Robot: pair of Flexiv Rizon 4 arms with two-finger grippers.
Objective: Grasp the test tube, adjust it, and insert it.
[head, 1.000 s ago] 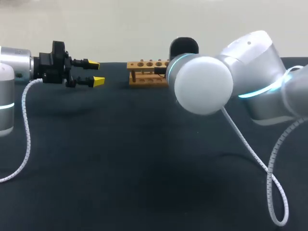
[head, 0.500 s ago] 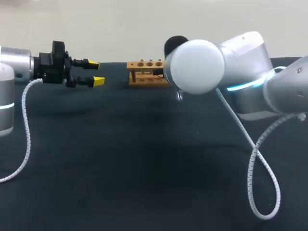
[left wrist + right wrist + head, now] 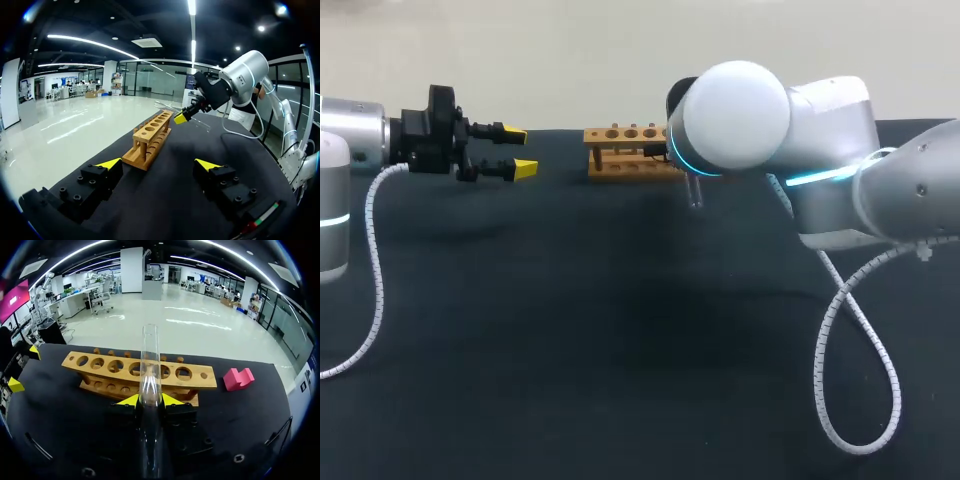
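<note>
The clear glass test tube (image 3: 150, 365) stands between the yellow tips of my right gripper (image 3: 150, 401), which is shut on it; its open end points at the wooden rack (image 3: 195, 380) just ahead. The rack has a row of several holes. In the head view the rack (image 3: 620, 150) stands at the table's far edge, the right arm's elbow (image 3: 730, 115) hides that gripper, and the tube (image 3: 694, 192) sticks out below it. My left gripper (image 3: 515, 150) hangs open to the left of the rack, holding nothing. From the left wrist, the rack (image 3: 150, 137) lies ahead of the open fingers.
A pink block (image 3: 238, 378) lies on the dark table beside the rack's end, on the side away from my left gripper. The right arm's white cable (image 3: 850, 330) loops over the table's right half.
The right arm's elbow moved up in the head view, staying by the rack's right end. The tube's end came into sight below it. The left arm kept still.
</note>
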